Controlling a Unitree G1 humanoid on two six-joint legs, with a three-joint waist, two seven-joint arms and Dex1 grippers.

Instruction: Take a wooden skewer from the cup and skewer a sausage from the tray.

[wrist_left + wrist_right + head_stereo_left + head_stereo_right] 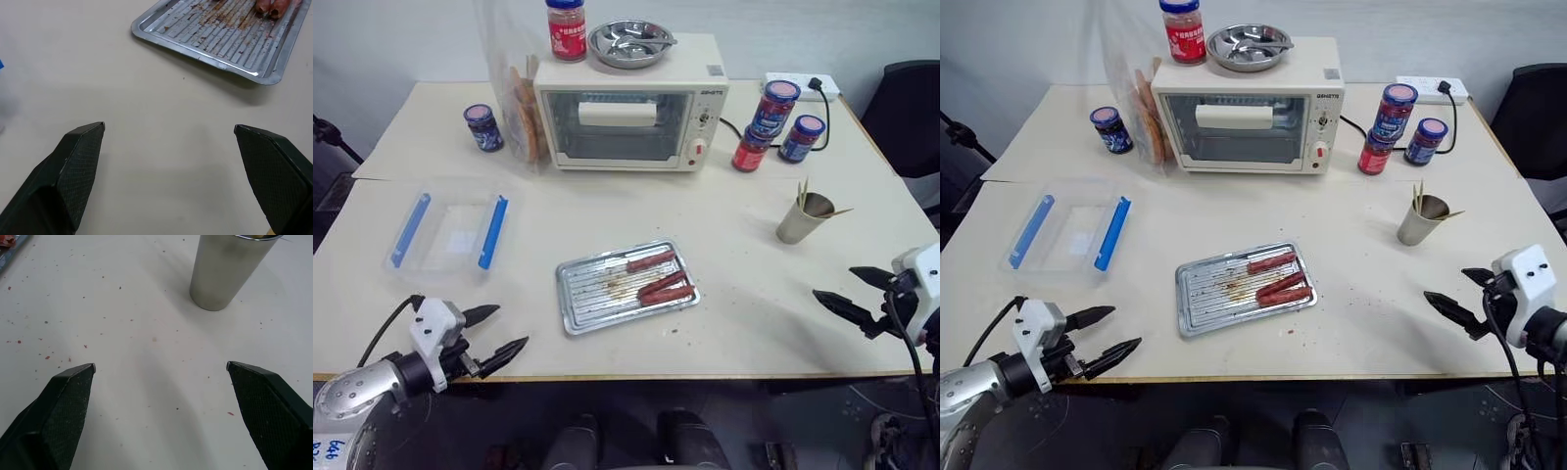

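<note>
The metal tray (pixel 592 294) lies at the table's front middle, with three reddish-brown sausages (pixel 651 260) on its right half. The silver metal cup (pixel 801 220) stands to the right with several thin wooden skewers (pixel 805 190) sticking out of it. My left gripper (pixel 511 326) hovers open at the table's front left edge, pointing toward the tray (pixel 230 39), nothing between its fingers. My right gripper (pixel 833 282) is open near the front right edge, aimed at the cup (pixel 225 271), which stands a short way beyond its tips.
A toaster oven (pixel 626 116) stands at the back with a red-labelled jar (pixel 566 27) and a steel dish (pixel 628 43) on top. A clear box with blue clips (pixel 450 230) sits at left. Jars (pixel 773 108) cluster behind the cup, and one jar (pixel 484 127) stands back left.
</note>
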